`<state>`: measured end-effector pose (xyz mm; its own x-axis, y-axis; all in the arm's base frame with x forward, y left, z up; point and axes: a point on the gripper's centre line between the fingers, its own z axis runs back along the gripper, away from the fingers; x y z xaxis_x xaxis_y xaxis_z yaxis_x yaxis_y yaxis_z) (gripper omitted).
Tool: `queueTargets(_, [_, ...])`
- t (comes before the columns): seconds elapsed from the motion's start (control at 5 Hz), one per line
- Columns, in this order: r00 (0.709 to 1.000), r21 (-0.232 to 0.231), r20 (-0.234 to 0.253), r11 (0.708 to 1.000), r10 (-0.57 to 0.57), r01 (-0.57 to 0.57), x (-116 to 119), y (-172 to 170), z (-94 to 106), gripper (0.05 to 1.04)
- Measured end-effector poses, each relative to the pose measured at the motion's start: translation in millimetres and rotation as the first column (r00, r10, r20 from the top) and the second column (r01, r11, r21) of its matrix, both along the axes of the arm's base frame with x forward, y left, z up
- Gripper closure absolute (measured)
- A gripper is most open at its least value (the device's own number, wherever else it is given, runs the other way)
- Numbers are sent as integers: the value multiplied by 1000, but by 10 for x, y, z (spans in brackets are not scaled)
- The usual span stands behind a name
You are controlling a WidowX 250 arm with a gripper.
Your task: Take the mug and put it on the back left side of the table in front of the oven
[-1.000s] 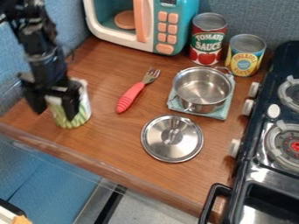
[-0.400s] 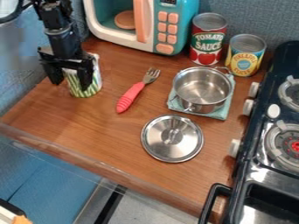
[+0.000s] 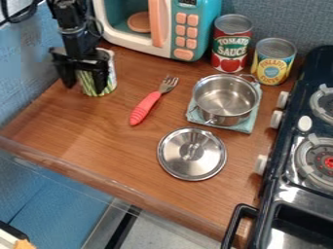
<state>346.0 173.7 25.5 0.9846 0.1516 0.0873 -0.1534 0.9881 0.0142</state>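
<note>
At the ten o'clock of the wooden desk (image 3: 84,131) there is the end effector (image 3: 83,78), which hangs downward. Its two fingers are spread, with a gap between them; one is over the front of the mug (image 3: 112,73), the other is beside its left side. Whether both of them touch it, I cannot tell. The mug, with a green and white pattern, stands upright on the desk, also at the ten o'clock.

From the mug, toward four o'clock, lies a fork (image 3: 144,108) with a red handle, its tines pointing to one o'clock. The toy microwave (image 3: 183,29), teal and cream, stands at the twelve o'clock edge of the desk, with a round orange plate (image 3: 138,22) inside.

Further to the right, at five o'clock from the fork, the metal lid (image 3: 193,154) lies flat. At one o'clock from this lid, the metal pot (image 3: 224,97) stands on a light blue cloth (image 3: 244,125). Behind the pot, at its twelve o'clock, is the red-and-green can (image 3: 232,44), and at its one o'clock the yellow-and-blue can (image 3: 274,61). The black toy stove (image 3: 291,104) is at the three o'clock side.
</note>
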Motion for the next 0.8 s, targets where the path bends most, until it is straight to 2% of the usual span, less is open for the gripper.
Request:
queueTargets(0.2, [999,2,18,1000,-29,29,100,-44,80,84])
queueTargets(0.4, [998,-1,-31,999,-54,54,-53,-192,48,83])
queueTargets(0.6, [993,23,-14,993,-118,118,-257,-378,284,83])
queueTargets(0.8, [982,17,15,982,-189,188,-450,-556,416,83])
